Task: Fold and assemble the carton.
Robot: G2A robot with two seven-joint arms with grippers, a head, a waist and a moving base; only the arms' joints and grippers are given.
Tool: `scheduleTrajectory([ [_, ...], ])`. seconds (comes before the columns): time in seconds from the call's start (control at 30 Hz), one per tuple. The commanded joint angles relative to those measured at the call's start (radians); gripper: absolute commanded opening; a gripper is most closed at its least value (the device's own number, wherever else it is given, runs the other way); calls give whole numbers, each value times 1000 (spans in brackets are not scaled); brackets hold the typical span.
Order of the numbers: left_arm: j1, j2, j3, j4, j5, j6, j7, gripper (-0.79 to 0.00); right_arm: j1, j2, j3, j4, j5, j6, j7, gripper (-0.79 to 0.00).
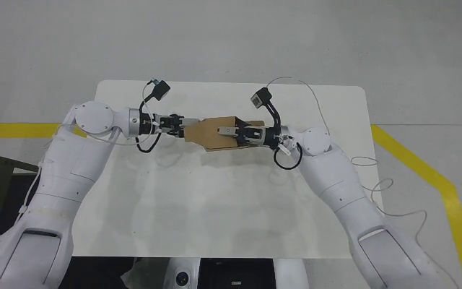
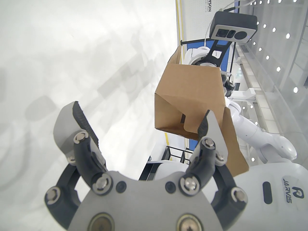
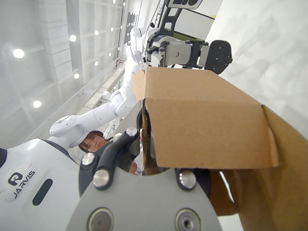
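**Item 1: carton** (image 1: 215, 132). Brown corrugated cardbd, part-formed into a rectangular tube. Lies lengthwise betw. the two pincers, over the far-centre of the tabletop (image 1: 216, 217). End facing L arm: inner flaps folded in, curved tab edge showing, and one long flap standing out loose to the side. End at R arm: a flap hangs open beside the wrist. The underside is well clear of the tabletop.

**Item 2: L pincer** (image 2: 143, 111). Fingers wide apart. One ribbed fingertip (image 2: 204, 125) sits at the carton's near end, against the loose flap. The other fingertip (image 2: 80, 118) is well clear of the cardbd, over bare tabletop.

**Item 3: R pincer** (image 1: 229, 131). Clamped on the carton. In top view one finger lies along the top panel, w/ the wrist at the carton's end. In R wrist view cardbd covers the pads, and a panel edge runs into the pincer's middle.

**Item 4: surroundings.** Tabletop white, rounded corners. Floor grey, w/ yellow tape lines (image 1: 22, 130) either side.
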Motion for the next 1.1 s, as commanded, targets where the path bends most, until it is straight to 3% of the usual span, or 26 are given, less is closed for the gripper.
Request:
scheduleTrajectory([
  [0.0,3,0,0,-6,-2,-1,-3,0,2,-3,-5,0,4,0,2,-785],
  [0.63,13,3,-6,-28,-14,4,-9,0,22,-21,-20,40,19,-23,7,-785],
  [1.07,-8,14,-65,7,-77,27,-22,0,2,16,50,40,-139,18,-104,-785],
])
